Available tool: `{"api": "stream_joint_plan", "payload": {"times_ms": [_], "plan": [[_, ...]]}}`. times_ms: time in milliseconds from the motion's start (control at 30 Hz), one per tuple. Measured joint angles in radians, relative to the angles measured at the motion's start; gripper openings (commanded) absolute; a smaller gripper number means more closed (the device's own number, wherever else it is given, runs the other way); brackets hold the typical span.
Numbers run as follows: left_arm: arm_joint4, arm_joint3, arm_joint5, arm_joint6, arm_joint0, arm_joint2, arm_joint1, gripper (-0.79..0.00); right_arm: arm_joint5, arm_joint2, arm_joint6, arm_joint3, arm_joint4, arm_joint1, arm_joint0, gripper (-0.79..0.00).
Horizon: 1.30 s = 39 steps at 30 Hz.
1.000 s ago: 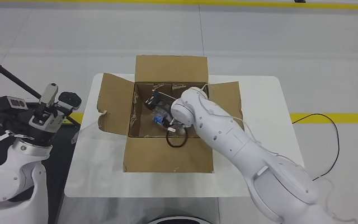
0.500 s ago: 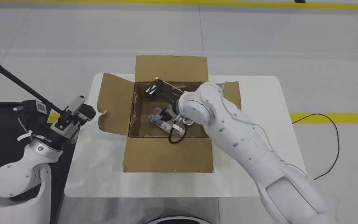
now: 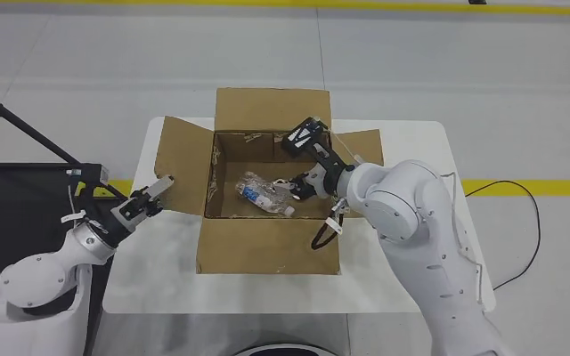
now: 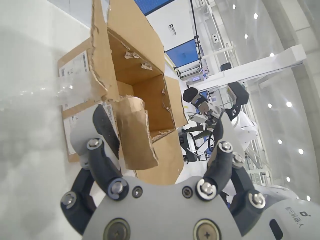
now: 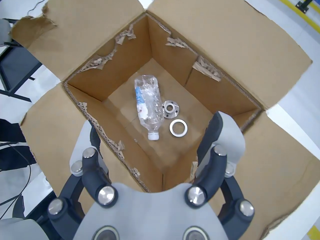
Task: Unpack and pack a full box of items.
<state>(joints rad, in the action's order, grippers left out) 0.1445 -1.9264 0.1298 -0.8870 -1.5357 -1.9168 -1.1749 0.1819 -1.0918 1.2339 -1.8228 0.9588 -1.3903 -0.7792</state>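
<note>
The box (image 3: 267,247) stands open mid-bench (image 3: 401,267); a plastic bottle (image 5: 149,106), a flange (image 5: 170,109) and a washer (image 5: 178,128) lie on its floor. The right tool (image 5: 153,123) hangs above it, wide and empty. The left tool (image 4: 160,118), also wide, straddles the torn flap (image 4: 132,131) near the bench's left edge.

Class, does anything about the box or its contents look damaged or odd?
The cardboard box has torn, ragged flap edges, worst beside the left claw. The plastic bottle inside lies crumpled on its side.
</note>
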Motion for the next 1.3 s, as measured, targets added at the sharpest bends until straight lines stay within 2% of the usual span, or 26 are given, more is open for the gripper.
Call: {"api": "stream_joint_plan", "payload": {"times_ms": [367,467,767,1000,1300], "plan": [[0.005,-0.058,0.006,-0.013,-0.007,0.045,0.01,0.0,0.003,0.001,-0.004,0.002,-0.003,0.0,0.001,0.0],[-0.005,-0.074,0.002,-0.011,0.0,0.072,0.012,0.0,0.0,-0.023,-0.046,-0.01,-0.027,0.003,-0.027,0.0],[-0.057,-0.086,-0.031,-0.002,0.047,0.175,0.019,0.0,0.088,-0.259,-0.106,-0.084,-0.289,0.038,-0.151,0.0],[-0.093,-0.059,-0.072,0.024,0.095,0.248,0.022,0.0,0.123,-0.439,-0.081,-0.039,-0.502,0.067,-0.205,0.0],[-0.106,-0.021,-0.112,0.053,0.137,0.299,0.026,0.0,0.071,-0.58,-0.103,0.064,-0.576,0.097,-0.239,0.0]]}}
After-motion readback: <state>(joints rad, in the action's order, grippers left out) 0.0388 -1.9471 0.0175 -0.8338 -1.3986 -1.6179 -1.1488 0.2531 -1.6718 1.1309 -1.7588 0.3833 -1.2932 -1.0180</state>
